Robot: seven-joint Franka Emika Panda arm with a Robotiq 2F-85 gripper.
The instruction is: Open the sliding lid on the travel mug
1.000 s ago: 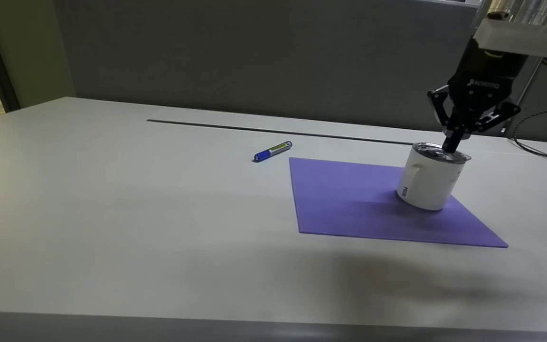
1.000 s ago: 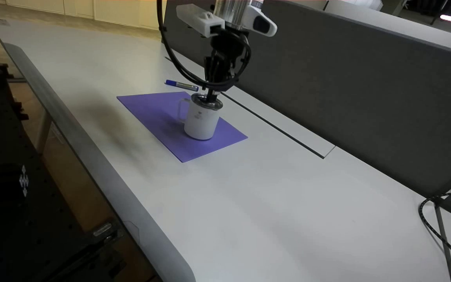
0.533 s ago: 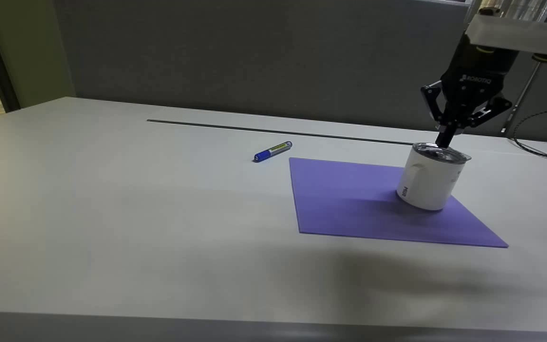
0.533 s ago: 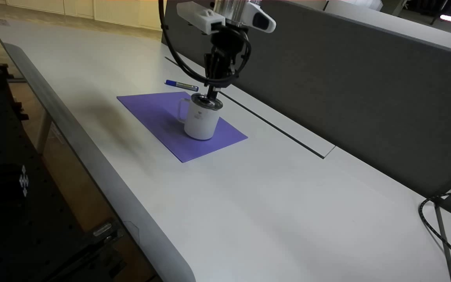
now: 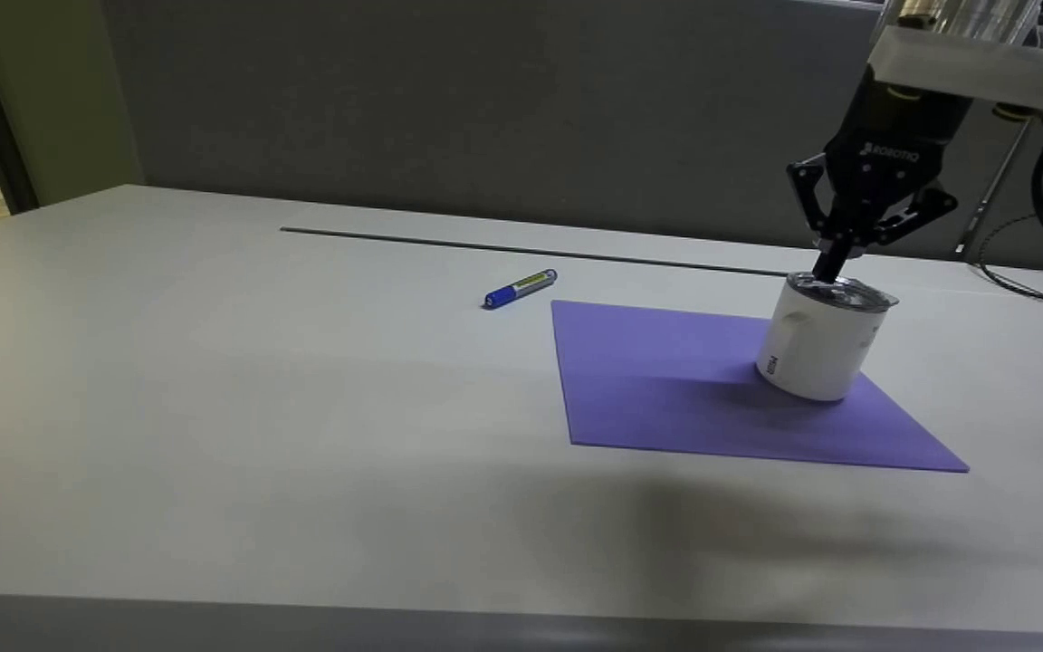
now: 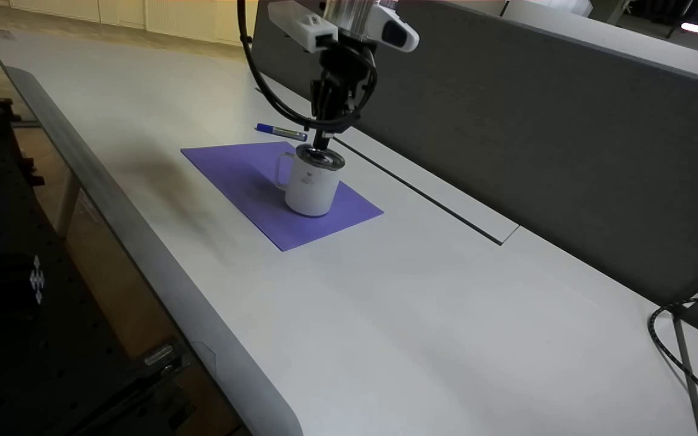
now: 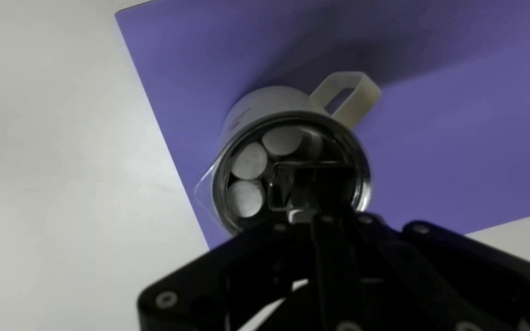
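Note:
The white travel mug (image 5: 816, 353) stands upright on a purple mat; it also shows in an exterior view (image 6: 312, 191) and the wrist view (image 7: 269, 101), its handle (image 7: 357, 103) to the upper right there. Its dark, shiny sliding lid (image 5: 861, 297) covers the top, with a rectangular outline and round pale reflections in the wrist view (image 7: 249, 161). My gripper (image 5: 829, 264) is shut, fingertips together, pointing down at the handle-side back part of the lid; it also shows in an exterior view (image 6: 321, 143). Contact with the lid is hard to tell. The gripper hides part of the lid in the wrist view (image 7: 325, 197).
The purple mat (image 5: 666, 380) lies on the white table (image 5: 304, 407). A blue pen (image 5: 520, 289) lies behind the mat's far left corner. A dark grey partition (image 5: 485, 118) stands along the back edge. A dark slot (image 5: 531, 251) runs along the tabletop.
My gripper has moved left in both exterior views, from the middle of the lid toward its handle-side back edge, and slightly up. It stays shut. The mug has not moved.

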